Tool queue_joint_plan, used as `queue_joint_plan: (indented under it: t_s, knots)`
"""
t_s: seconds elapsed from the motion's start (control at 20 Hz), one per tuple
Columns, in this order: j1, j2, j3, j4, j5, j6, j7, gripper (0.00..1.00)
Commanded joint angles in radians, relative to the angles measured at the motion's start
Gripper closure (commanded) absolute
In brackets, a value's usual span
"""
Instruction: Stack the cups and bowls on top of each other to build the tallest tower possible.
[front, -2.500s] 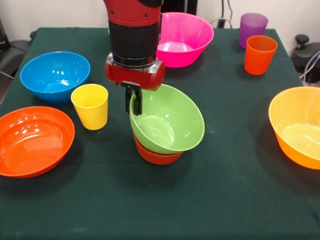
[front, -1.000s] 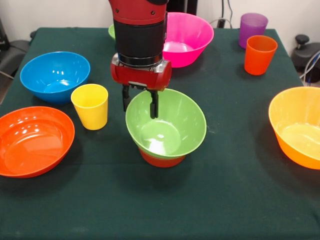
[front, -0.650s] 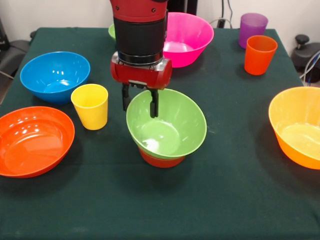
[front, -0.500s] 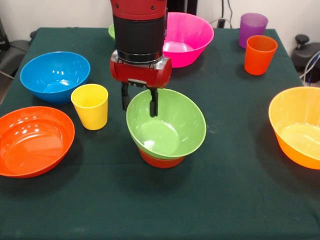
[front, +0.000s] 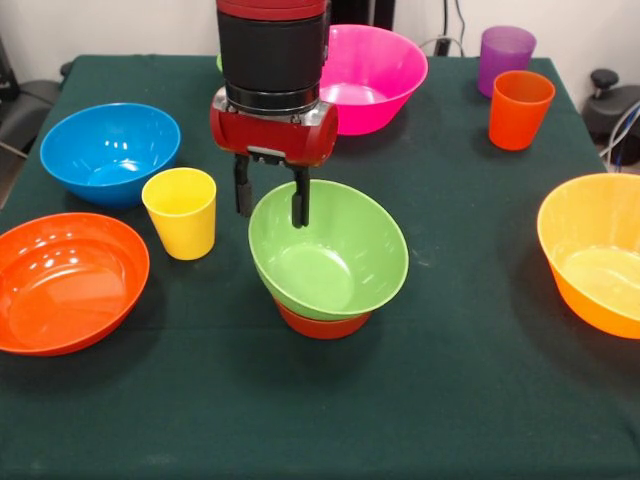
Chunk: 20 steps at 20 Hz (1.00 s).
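A medium green bowl (front: 330, 262) sits nested on a small red-orange bowl (front: 320, 323) at the table's middle, leaning a little. My gripper (front: 270, 205) is open just above the green bowl's far-left rim. One finger (front: 241, 192) is outside the rim and the other (front: 299, 203) is over the inside. It holds nothing. The yellow cup (front: 181, 212) stands left of the stack. The orange cup (front: 520, 108) and purple cup (front: 505, 58) stand at the far right.
The blue bowl (front: 110, 150) and shallow orange bowl (front: 65, 280) are on the left. The large pink bowl (front: 372, 78) is behind the arm. The large yellow-orange bowl (front: 595, 250) is at the right edge. The small green bowl is almost hidden behind the arm.
My gripper held the tilted green bowl by its rim, then let go. The bowl settled on the red-orange bowl. The gripper has since risen a little and shifted left.
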<state>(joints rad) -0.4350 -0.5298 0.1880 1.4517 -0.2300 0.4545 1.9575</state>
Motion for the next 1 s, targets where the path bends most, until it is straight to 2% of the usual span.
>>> queue_joint_plan:
  t_s: [0.05,0.3,0.8,1.0]
  knots:
    - [0.001,0.024,0.096,0.032,-0.017,0.05,-0.043,0.0]
    - [-0.002,0.019,0.099,0.027,-0.017,0.074,-0.06,0.0]
    - [-0.01,-0.03,0.107,0.125,-0.019,0.042,-0.042,0.0]
    - [-0.007,-0.032,0.109,0.106,-0.008,0.066,-0.042,0.0]
